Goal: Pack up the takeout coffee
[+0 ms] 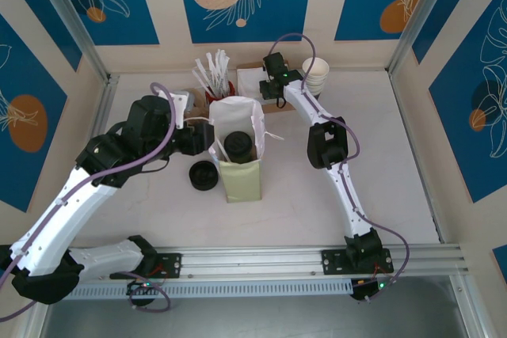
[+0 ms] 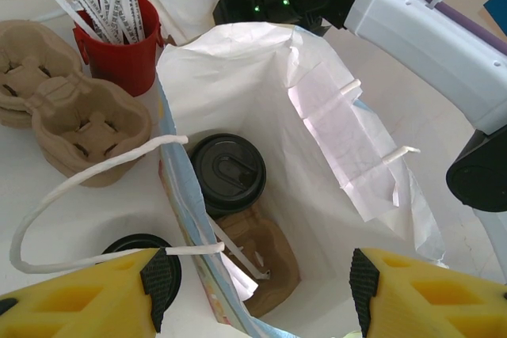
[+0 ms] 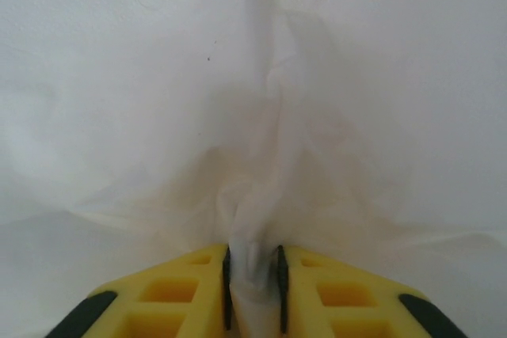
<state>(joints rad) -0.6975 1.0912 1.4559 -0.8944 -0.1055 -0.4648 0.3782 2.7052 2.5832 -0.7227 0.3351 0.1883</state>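
Coffee [image 2: 228, 172] upright inside the bag [image 2: 261, 77], lid on, in the middle of the desk [image 1: 388, 172]. A cardboard carrier [image 2: 265, 255] lies at the bag's bottom. Left gripper [image 2: 261, 286] stands apart; I see the bag's near rim between its fingers. Right gripper [image 3: 253, 263], near the desk's back edge, is closing on a thin white napkin [image 3: 253, 116].

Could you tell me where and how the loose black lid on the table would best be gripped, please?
Probably across its round rim, coming straight down: the loose black lid lies flat on the table, and the paper bag stands close beside it.
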